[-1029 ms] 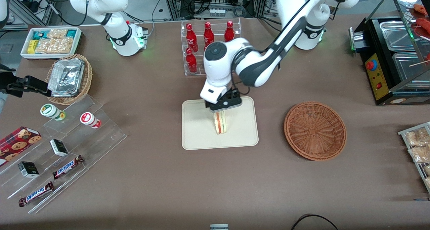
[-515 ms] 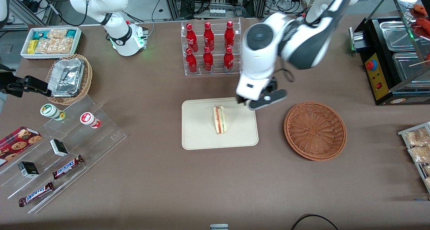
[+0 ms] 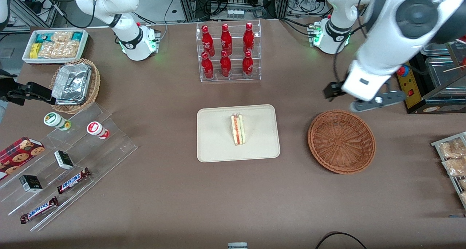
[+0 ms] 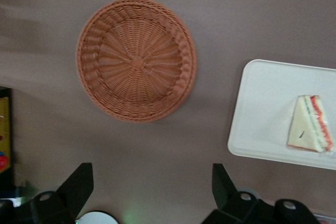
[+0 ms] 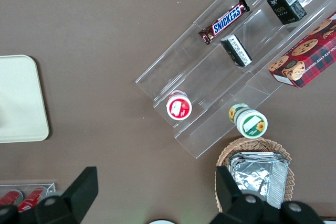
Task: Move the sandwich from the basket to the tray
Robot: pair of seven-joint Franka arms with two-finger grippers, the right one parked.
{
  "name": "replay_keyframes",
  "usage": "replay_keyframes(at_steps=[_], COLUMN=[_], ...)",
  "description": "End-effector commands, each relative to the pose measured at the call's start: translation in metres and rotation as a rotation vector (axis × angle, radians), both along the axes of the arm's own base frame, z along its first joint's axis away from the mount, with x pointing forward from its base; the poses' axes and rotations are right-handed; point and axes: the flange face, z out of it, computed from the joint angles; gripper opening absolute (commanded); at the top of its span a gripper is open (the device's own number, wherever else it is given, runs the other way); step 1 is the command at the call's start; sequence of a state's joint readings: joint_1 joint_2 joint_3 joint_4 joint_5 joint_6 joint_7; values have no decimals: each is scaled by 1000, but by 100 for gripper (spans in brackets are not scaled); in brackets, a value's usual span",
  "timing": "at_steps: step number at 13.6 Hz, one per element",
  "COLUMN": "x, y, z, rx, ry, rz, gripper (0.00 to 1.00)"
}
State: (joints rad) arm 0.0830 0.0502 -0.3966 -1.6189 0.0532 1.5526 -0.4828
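The brown table (image 3: 174,190) carries, at frame centre in the front view, the cream tray (image 3: 214,147) with the sandwich (image 3: 238,129) standing on it, cut edge up; right of it sits the empty wicker basket (image 3: 341,141). The pincer (image 3: 364,99) hangs spread wide and empty above the basket's upper rim. The wedge looks light, soft and crushable, best held gently across its bread faces. Bare table surrounds tray and basket.

Robot lab with mock snack-shop table (image 3: 174,190): cola bottles (image 3: 225,47), Snickers bars (image 3: 72,180).
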Motion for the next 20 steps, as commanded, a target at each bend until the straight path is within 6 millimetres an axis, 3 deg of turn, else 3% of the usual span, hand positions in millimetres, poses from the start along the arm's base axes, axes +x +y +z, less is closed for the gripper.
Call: replay_keyframes(at_steps=[1,10,17,20], x=[-7,-25,-16,5], y=[22,124,132,126], z=[5,38,36,34], rx=[-10,-65,-94,-104], ry=[29,33,28,16], rz=[-39,-119,-101,-108], gripper=[100,100,100,100])
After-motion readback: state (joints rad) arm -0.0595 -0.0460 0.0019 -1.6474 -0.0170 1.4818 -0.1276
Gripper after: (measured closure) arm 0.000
